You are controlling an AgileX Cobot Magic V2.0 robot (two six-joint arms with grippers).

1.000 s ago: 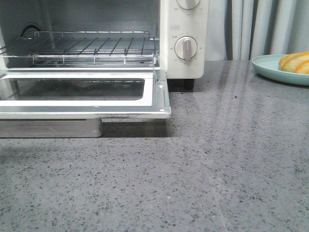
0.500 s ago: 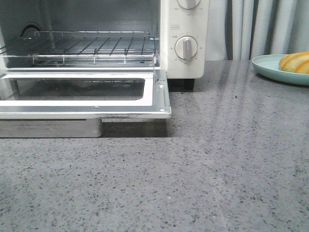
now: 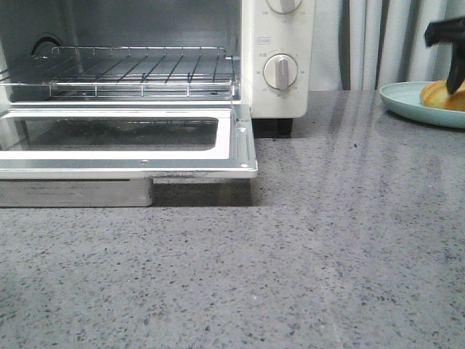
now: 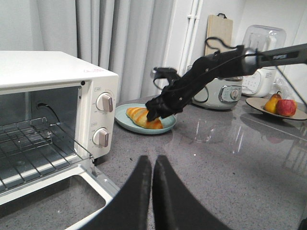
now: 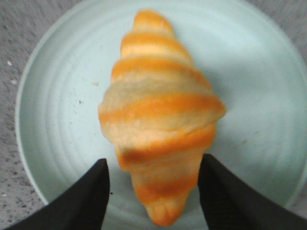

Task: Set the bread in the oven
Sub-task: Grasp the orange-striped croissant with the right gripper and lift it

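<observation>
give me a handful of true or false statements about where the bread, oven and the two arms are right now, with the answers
1. The bread lies on a pale green plate. True.
2. The oven door is closed. False: it is folded down open, with the wire rack showing inside.
3. The right end effector is open with a finger on each side of the bread. True.
4. The left end effector is holding the bread. False: its fingers are apart and hold nothing, near the oven door.
5. The bread is already on the wire rack. False: the rack is bare and the bread is on the plate.
</observation>
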